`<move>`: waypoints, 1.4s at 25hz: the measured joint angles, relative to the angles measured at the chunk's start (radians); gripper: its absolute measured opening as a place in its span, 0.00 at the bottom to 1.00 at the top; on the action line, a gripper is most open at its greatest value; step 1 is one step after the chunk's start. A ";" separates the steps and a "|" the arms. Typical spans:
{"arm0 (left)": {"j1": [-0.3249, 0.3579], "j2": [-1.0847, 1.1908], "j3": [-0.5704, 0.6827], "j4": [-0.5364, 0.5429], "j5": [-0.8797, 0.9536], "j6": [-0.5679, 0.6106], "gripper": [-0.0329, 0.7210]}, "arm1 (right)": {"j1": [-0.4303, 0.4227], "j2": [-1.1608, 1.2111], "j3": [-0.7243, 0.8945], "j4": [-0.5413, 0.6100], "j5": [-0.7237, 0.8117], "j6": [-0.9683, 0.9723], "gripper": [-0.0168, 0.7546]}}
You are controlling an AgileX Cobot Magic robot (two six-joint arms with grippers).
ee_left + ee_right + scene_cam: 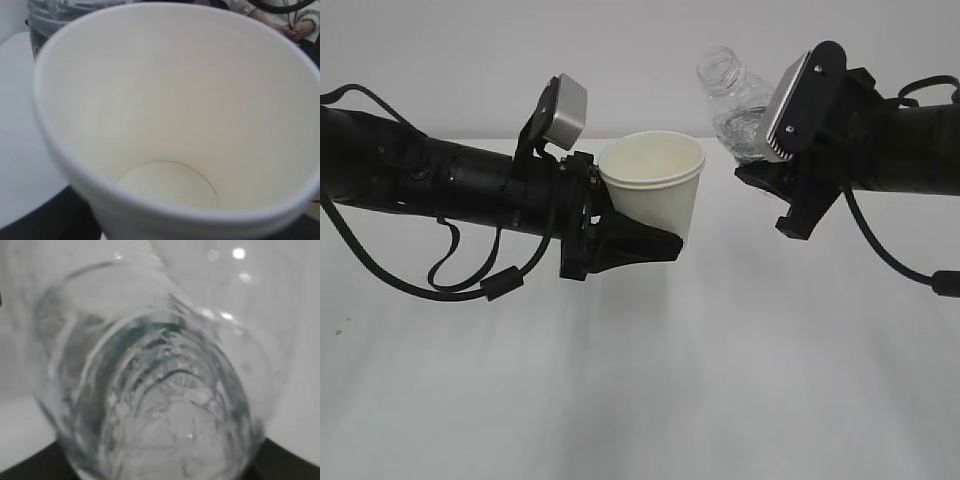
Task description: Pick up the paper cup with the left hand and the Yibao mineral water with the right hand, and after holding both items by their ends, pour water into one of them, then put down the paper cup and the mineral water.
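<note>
In the exterior view, the cream paper cup (pixel 655 183) hangs upright above the table, and my left gripper (pixel 658 238) is shut on its lower body from the left. The cup's empty inside (pixel 170 115) fills the left wrist view. To its right, the clear uncapped Yibao mineral water (pixel 737 100) leans with its mouth up and to the left, close to the cup's rim. My right gripper (pixel 757 158) is shut on the bottle's lower part, which hides the label. The right wrist view looks along the bottle (pixel 160 390).
The white table (pixel 640 380) lies under both arms. Cables (pixel 470 280) (pixel 900 265) loop below the left arm and the right arm. A person's hands (pixel 295 25) show beyond the cup in the left wrist view.
</note>
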 joint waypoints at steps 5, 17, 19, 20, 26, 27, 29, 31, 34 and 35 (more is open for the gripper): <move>0.000 0.000 0.000 0.008 -0.007 0.000 0.65 | 0.000 0.000 0.000 0.000 0.001 -0.022 0.54; 0.000 0.009 0.000 0.015 -0.026 -0.010 0.65 | 0.002 0.000 0.000 0.000 0.002 -0.049 0.54; 0.000 0.016 0.000 0.015 -0.028 -0.010 0.65 | 0.002 0.000 0.000 0.000 0.002 -0.053 0.54; 0.000 0.023 0.000 0.015 -0.028 -0.010 0.65 | 0.002 0.000 0.000 0.000 0.002 -0.053 0.54; 0.000 0.045 0.000 0.015 -0.033 -0.010 0.64 | 0.002 0.000 0.000 0.000 0.003 -0.067 0.54; 0.000 0.045 0.000 0.015 -0.035 -0.010 0.64 | 0.002 0.000 0.000 0.000 0.003 -0.069 0.54; 0.000 0.050 0.000 0.015 -0.044 -0.010 0.64 | 0.002 0.000 0.000 0.000 0.003 -0.072 0.54; 0.000 0.063 0.000 0.015 -0.050 -0.010 0.64 | 0.002 0.000 0.000 0.000 0.003 -0.076 0.54; 0.000 0.072 0.000 0.015 -0.052 -0.010 0.64 | 0.002 0.000 0.000 0.000 0.003 -0.090 0.54; 0.000 0.072 0.000 0.015 -0.052 -0.010 0.64 | 0.002 0.000 0.000 0.000 0.003 -0.096 0.54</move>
